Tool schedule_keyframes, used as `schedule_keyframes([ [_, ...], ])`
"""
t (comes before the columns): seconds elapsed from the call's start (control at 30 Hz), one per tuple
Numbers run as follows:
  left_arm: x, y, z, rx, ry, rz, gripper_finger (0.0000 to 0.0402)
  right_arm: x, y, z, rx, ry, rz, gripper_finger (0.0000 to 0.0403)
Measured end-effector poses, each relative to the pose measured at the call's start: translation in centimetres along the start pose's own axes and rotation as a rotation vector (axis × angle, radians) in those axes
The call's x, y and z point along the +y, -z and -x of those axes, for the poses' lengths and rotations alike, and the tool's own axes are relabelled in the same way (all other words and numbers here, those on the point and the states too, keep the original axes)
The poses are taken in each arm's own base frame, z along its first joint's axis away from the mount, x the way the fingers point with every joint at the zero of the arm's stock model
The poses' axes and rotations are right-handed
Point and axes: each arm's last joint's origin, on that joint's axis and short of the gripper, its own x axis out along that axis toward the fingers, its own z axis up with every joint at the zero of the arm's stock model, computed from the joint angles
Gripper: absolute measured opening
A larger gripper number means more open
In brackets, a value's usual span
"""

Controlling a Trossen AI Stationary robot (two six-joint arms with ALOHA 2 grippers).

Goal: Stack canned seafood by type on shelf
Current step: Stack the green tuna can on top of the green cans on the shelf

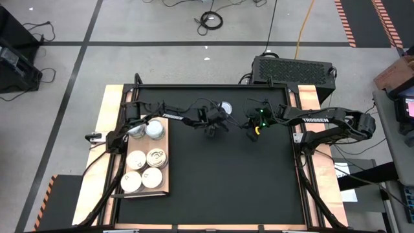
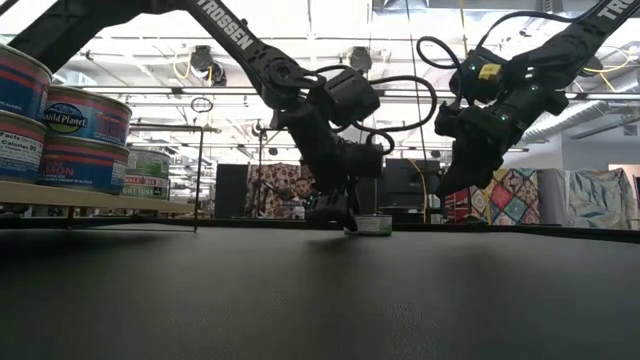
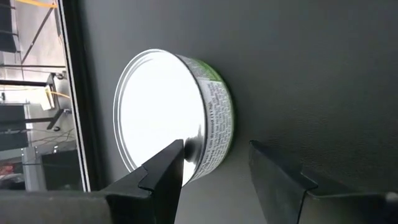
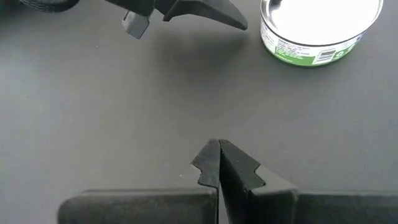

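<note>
Green-labelled silver-topped tin, black mat

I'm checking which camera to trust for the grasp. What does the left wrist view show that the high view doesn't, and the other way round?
Only the left wrist view: the green-labelled can's printed side wall, with the left gripper open, one finger in front of the can's rim and the other beside it over the black mat.

Only the high view: the shelf holding cans, and the right gripper, shut, hanging over the mat near the can.

Both: the same lone can by the mat's far edge and the left gripper at it.
</note>
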Motion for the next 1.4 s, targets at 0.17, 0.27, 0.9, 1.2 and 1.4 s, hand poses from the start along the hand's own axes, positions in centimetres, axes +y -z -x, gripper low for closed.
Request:
schedule_keyframes([
  [0.17, 0.2, 0.2, -0.1, 0.002, -0.002, -0.005, 0.0155, 0.0, 0.0, 0.0, 0.000, 0.000, 0.000, 0.0000],
  [0.27, 0.3, 0.2, -0.1, 0.001, -0.006, -0.030, 0.0118, 0.0, 0.0, 0.0, 0.000, 0.000, 0.001, 0.0000],
  [0.9, 0.3, -0.2, 0.2, 0.021, -0.067, -0.074, 0.0001, 0.0, 0.0, 0.0, -0.001, 0.000, 0.004, 0.0000],
  [1.2, -0.4, -1.5, 2.6, 0.026, -0.079, -0.121, 0.0001, 0.0, 0.0, 0.0, 0.000, 0.000, 0.004, 0.0000],
  [1.4, 0.5, -2.1, 6.7, 0.003, -0.066, -0.010, 0.0000, 0.0, 0.0, 0.0, 0.000, 0.000, 0.004, 0.0000],
])
